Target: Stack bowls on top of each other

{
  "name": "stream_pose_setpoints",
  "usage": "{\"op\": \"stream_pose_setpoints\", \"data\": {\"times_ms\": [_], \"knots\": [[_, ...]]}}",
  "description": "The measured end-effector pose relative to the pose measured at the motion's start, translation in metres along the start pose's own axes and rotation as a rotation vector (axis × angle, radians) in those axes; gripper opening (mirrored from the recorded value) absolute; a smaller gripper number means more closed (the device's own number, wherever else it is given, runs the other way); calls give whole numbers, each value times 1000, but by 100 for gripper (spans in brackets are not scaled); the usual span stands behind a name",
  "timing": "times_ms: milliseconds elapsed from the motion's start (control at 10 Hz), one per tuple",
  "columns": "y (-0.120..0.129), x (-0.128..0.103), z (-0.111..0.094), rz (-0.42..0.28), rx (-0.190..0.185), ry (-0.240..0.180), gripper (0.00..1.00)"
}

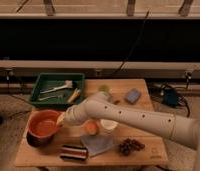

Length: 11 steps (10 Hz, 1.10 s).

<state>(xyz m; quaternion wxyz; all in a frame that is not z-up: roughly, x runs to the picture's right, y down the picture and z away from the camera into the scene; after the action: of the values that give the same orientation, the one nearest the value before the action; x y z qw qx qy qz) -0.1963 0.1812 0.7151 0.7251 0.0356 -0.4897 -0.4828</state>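
Note:
The bright orange bowl is at the left of the wooden table, right over the dark maroon bowl. Only the maroon bowl's lower-left rim shows beneath it. I cannot tell whether the orange bowl rests in it or hangs just above. My gripper is at the orange bowl's right rim and starting to open. The white arm reaches in from the right across the table's middle.
A green tray with utensils stands at the back left. A blue sponge lies at the back right. A white cup, a small orange thing, a grey cloth, dark grapes and a striped object sit along the front.

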Motion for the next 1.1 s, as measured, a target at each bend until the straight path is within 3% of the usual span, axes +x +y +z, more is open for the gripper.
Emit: {"op": "stream_pose_setpoints", "data": {"times_ms": [600, 700, 1100], "knots": [[-13, -26, 34, -50, -14, -47, 72], [-13, -27, 37, -56, -17, -50, 78], [-13, -28, 38, -58, -18, -51, 80]]}}
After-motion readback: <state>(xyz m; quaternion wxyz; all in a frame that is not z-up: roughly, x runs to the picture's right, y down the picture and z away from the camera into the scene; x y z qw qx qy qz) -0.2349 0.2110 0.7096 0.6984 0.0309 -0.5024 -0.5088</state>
